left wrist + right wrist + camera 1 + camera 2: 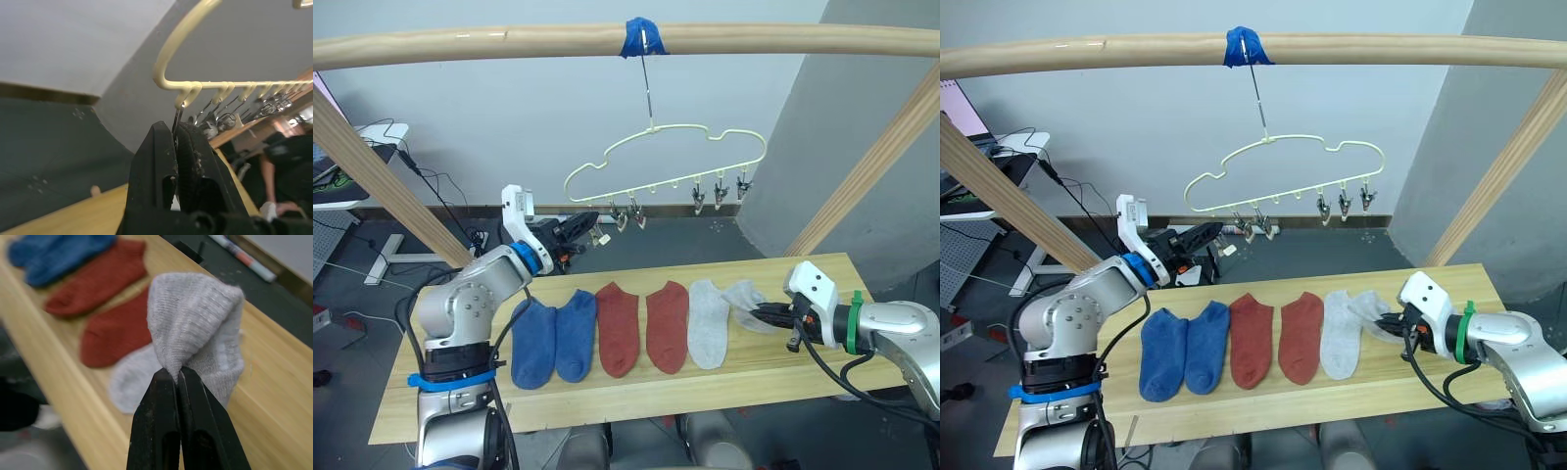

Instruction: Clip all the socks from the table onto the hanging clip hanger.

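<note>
At lower right, right gripper point(178, 377) pinches a grey sock point(195, 323); upper centre, left gripper point(176, 129) clamps the clip hanger's point(705, 137) end clip point(177, 117). Next, seemingly: lifting sock to clip.

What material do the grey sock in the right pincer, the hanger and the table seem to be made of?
The grey sock looks like soft knit fabric: fine ribbed rows show, and it folds limply where the right pincer pinches it. The hanger is probably coated wire or plastic: thin, smooth, glossy cream-yellow; its clips look like bare metal. The table looks like light wood, matte, with pale grain lines.
</note>
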